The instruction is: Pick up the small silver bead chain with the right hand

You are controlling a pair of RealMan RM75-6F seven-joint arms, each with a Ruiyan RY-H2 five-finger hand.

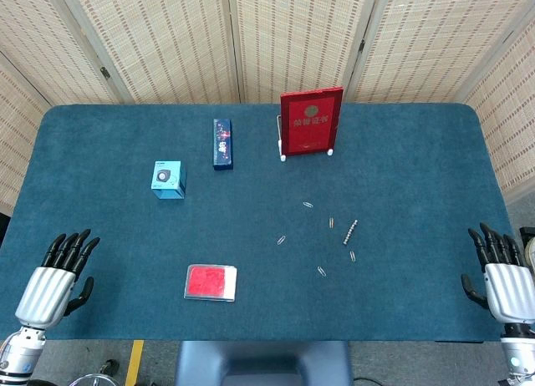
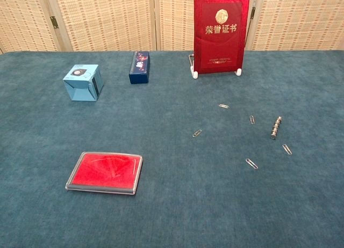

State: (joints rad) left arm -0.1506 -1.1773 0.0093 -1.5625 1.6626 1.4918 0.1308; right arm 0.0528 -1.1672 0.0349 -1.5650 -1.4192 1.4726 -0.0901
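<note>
1 red pad (image 2: 105, 172), 5 paperclips (image 2: 251, 163), 1 bead chain (image 2: 276, 127)

Bare blue felt desk (image 1: 418, 261) lies between my right robot hand (image 1: 501, 273) and the scattered small silver paper clips (image 1: 352, 256).

Head view looks steeply down over the whole table (image 1: 401, 261); chest view faces it low and nearer.

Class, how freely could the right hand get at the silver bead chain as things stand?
Probably freely: the right hand waits open at the table edge, and only bare cloth lies between it and the bead chain. Paper clips lie close by.
</note>
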